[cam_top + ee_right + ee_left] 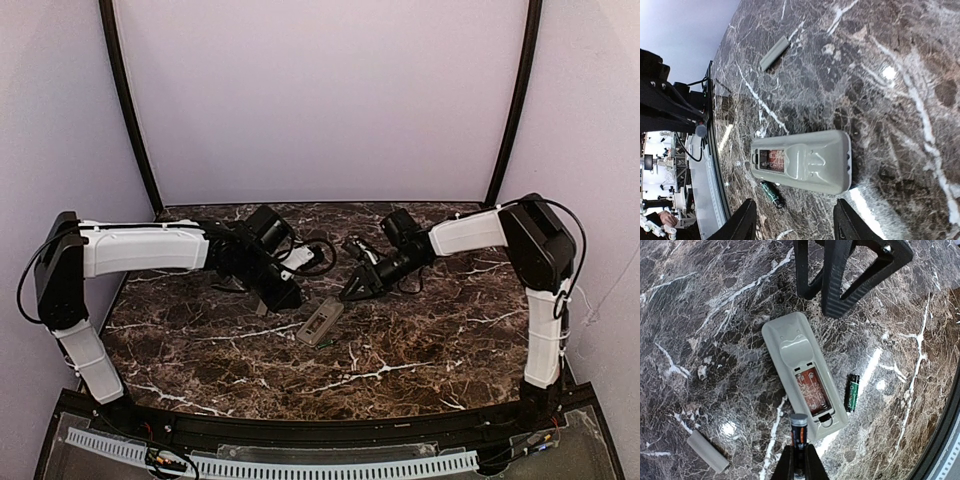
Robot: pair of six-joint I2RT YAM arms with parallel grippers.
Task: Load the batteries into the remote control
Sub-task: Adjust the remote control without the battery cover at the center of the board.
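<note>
The remote control (805, 375) lies flat on the dark, white-veined marble desk (700, 315) with its pale greyish back turned up, roughly midway between the two arms. Its back is smooth and rounded at the corners, with a raised moulded hump near the middle. Below the hump the battery bay stands uncovered, showing a reddish-brown floor with faint pale markings. The left gripper (799, 465) is pressed together on the held battery (799, 432), a slim dark cylinder with an orange band and a silver cap. It pokes out past the fingertips, its cap up in the air, clear of the bay end of the remote. The loose battery (853, 392), dark with a green label, lies on the desk along the remote's long side near the bay, close to the casing but apart from it. A small pale grey battery cover (708, 452) rests on the marble well apart from the remote. The right gripper (796, 220) hangs over the remote's far end with its black fingers spread and nothing between them
</note>
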